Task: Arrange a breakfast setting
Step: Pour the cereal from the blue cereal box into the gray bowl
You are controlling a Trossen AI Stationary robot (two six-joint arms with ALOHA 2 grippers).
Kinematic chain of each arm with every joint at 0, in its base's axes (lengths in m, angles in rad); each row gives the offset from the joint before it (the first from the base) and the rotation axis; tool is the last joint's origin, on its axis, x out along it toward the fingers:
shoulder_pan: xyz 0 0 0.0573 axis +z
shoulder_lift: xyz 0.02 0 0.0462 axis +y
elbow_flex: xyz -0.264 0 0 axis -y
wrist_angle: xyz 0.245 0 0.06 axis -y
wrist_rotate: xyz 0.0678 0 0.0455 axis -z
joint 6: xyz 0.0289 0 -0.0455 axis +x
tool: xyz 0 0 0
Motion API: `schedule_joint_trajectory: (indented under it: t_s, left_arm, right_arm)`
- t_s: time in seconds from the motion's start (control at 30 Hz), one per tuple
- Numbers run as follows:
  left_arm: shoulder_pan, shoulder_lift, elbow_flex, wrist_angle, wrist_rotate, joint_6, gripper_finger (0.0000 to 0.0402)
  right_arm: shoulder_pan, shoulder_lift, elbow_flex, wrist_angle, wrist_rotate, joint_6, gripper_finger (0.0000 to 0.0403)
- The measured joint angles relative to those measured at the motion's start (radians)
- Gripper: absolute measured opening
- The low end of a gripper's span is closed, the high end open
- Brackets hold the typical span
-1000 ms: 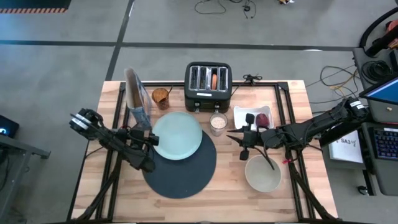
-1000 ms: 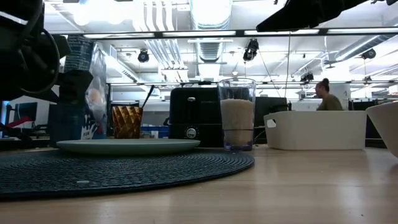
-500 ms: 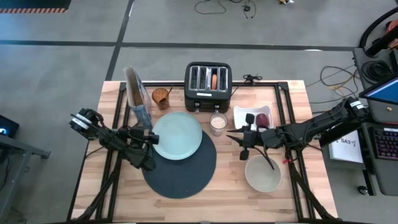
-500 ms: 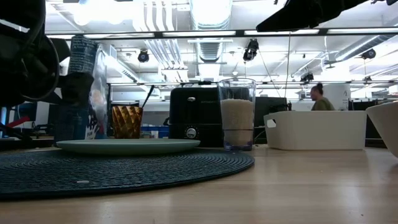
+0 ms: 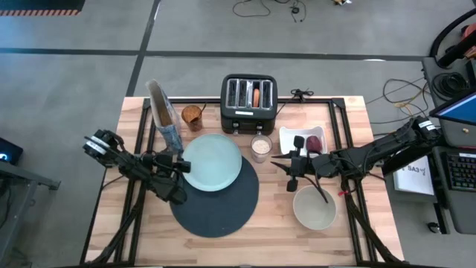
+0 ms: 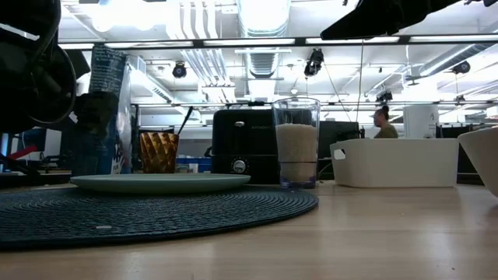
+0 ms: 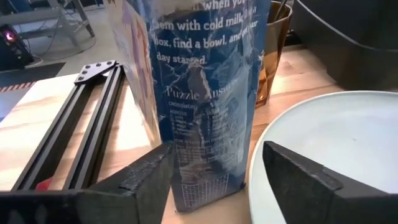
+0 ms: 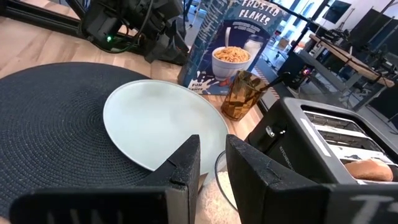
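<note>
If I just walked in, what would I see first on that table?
Probably the big pale mint plate sitting on the back edge of the round dark-blue placemat in the middle. Just left of it, the left gripper has its fingers on either side of a tall blue cereal box. Behind the plate stands a black toaster with something in one slot.

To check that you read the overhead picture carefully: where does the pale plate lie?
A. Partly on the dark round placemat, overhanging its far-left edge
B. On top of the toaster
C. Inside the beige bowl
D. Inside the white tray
A: in the high view the plate overlaps the far-left part of the placemat and juts past its edge onto the table, well apart from the tray, the toaster and the bowl.
</note>
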Motion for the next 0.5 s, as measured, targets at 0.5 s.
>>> schedule_joint_trajectory:
  t_s: [0.5]
  left_arm:
    - [0.155, -0.001, 0.015, 0.154, -0.103, 0.015, 0.034]
  right_arm:
    - [0.0, 0.0, 0.0, -0.011, 0.0, 0.008, 0.0068]
